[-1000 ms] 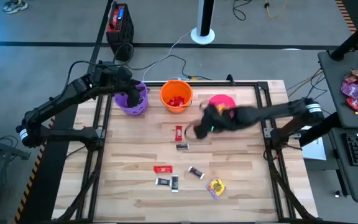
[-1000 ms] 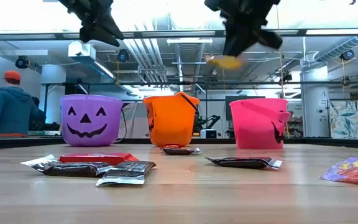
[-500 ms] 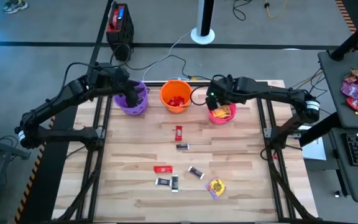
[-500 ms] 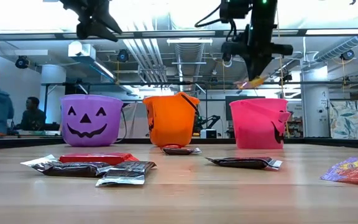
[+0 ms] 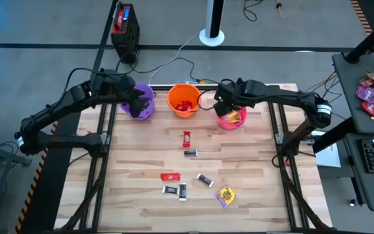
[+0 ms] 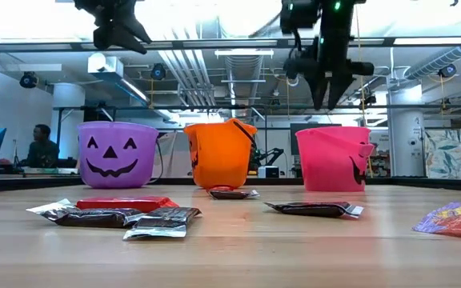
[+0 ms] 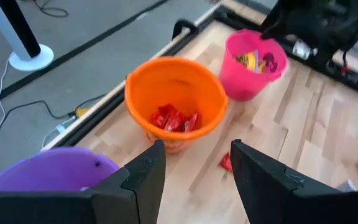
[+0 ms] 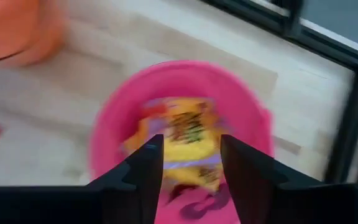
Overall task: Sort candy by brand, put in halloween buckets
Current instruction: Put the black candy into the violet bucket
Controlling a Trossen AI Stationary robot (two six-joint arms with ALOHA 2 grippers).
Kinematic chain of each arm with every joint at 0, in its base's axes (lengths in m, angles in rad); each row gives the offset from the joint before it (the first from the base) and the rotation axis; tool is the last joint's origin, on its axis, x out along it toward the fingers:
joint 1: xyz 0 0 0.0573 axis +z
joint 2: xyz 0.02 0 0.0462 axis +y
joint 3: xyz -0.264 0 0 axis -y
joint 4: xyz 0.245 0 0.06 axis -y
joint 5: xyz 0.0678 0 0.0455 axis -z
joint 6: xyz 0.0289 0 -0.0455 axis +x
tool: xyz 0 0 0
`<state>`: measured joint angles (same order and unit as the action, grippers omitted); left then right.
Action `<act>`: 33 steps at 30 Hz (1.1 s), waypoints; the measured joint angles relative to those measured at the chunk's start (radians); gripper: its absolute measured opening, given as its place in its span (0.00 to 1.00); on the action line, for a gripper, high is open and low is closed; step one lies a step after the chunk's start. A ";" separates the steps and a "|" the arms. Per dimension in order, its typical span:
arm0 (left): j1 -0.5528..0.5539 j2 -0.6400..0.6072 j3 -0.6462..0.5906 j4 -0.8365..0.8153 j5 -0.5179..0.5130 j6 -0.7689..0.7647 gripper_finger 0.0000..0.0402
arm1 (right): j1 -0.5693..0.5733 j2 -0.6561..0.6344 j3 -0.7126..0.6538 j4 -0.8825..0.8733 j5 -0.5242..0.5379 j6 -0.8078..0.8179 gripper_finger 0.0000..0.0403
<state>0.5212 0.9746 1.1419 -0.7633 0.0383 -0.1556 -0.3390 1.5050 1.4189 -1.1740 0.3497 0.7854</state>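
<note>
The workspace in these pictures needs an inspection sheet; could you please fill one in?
Surface: wooden table, level.
Job's things: purple bucket, orange bucket holding red bars, pink bucket holding yellow packets; loose candy mid-table, yellow packet near front.
Clutter: nothing seen.
Hands: left hand open above purple bucket; right hand open above pink bucket.
Cables: white cable on floor.
Surroundings: seated person behind.

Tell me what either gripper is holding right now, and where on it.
Nothing. The right gripper is open above the pink bucket; the left gripper is open and empty over the purple bucket.
</note>
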 joint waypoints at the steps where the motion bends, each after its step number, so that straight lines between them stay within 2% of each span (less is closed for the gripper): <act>1: -0.002 -0.001 0.000 -0.015 0.000 0.008 0.41 | 0.024 -0.012 0.000 0.015 -0.016 -0.018 0.39; 3: -0.006 -0.006 0.000 -0.035 0.000 0.013 0.41 | 0.094 -0.024 0.000 0.062 -0.069 -0.067 0.40; 6: -0.010 -0.014 0.000 -0.060 0.000 0.015 0.41 | 0.217 -0.025 0.000 0.144 -0.203 -0.091 0.40; 9: -0.015 -0.021 0.000 -0.061 0.000 0.015 0.41 | 0.358 -0.005 -0.008 0.283 -0.315 -0.116 0.39; 12: -0.016 -0.023 0.000 -0.057 0.000 0.016 0.41 | 0.507 0.036 -0.041 0.417 -0.320 -0.187 0.39; 16: -0.017 -0.023 0.000 -0.054 -0.001 0.025 0.41 | 0.652 0.100 -0.090 0.449 -0.253 -0.239 0.40; 20: -0.017 -0.024 0.000 -0.056 -0.001 0.041 0.41 | 0.724 0.168 -0.160 0.484 -0.191 -0.180 0.42; 27: -0.017 -0.025 0.000 -0.058 -0.001 0.036 0.41 | 0.759 0.263 -0.260 0.772 -0.193 -0.169 0.44; 33: -0.017 -0.025 0.000 -0.064 -0.001 0.022 0.41 | 0.751 0.283 -0.323 0.906 -0.223 -0.125 0.44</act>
<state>0.5045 0.9497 1.1419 -0.8272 0.0372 -0.1334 0.4118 1.7878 1.0960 -0.2680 0.1268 0.6606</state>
